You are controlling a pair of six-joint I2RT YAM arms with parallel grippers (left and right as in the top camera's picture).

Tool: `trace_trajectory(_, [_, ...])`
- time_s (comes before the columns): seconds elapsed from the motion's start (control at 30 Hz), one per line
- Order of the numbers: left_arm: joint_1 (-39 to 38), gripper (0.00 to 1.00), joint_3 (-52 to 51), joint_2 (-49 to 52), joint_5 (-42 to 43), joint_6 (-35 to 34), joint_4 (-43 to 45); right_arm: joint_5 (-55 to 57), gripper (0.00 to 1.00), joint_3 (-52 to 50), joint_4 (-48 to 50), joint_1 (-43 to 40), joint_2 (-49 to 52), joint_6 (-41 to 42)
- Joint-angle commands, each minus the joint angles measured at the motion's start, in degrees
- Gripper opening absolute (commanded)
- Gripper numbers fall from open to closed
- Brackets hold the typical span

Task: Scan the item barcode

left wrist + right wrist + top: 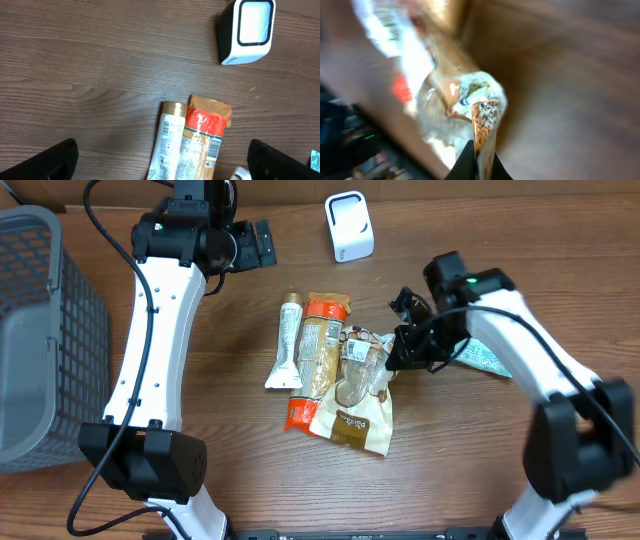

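Dark wood-grain table point(250, 480): right gripper point(398, 352) pinches shut on the clear-and-brown plastic snack bag point(350, 405), about to let it go beside the orange packet; left gripper point(260, 243) hangs wide open.

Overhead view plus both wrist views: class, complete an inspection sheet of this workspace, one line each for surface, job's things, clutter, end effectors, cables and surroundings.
Surface: wooden table, dark grain.
Job's things: white scanner upright at the far edge; clear bag, orange packet and white tube lying side by side mid-table.
Clutter: teal packet, partly under the right arm.
End effectors: left end effector open, holding nothing; right end effector shut on the clear bag's edge.
Cables: black cable looping beside the left arm.
Surroundings: grey basket at the left edge.
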Motion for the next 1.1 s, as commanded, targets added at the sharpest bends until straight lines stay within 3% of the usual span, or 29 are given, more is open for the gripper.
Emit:
trace_trajectory(0.0, [-0.07, 1.0, 0.55, 0.02, -0.17, 0.07, 0.0, 5.2, 0.07, 0.79, 3.45, -0.24, 4.33, -3.1])
trace_trajectory(0.23, [-0.07, 0.99, 0.55, 0.02, -0.17, 0.07, 0.0, -4.59, 0.8, 0.94, 8.15, -4.2, 5.11, -2.03])
trace_trajectory(0.27, [-0.07, 0.99, 0.55, 0.02, -0.17, 0.07, 0.0, -5.68, 0.83, 0.94, 8.07, -4.94, 5.11, -1.14])
trace_trajectory(0.5, [-0.07, 1.0, 0.55, 0.02, -0.17, 0.07, 0.0, -9.22, 0.96, -0.35, 4.52, -9.16, 5.16, 0.13])
trace_trajectory(0.73, [-0.07, 0.99, 0.55, 0.02, -0.17, 0.07, 0.0, -12.81, 0.97, -9.4, 8.26, -9.92, 5.18, 0.11])
trace_trajectory(0.93, [-0.07, 1.0, 0.55, 0.02, -0.17, 0.07, 0.0, -22.64, 0.93, -16.81, 17.09, -9.7, 5.2, 1.51])
trace_trajectory(1.07, [-0.07, 1.0, 0.55, 0.02, -0.17, 0.07, 0.0, -23.19, 0.82, -22.1, 31.12, -7.41, 5.2, 14.95])
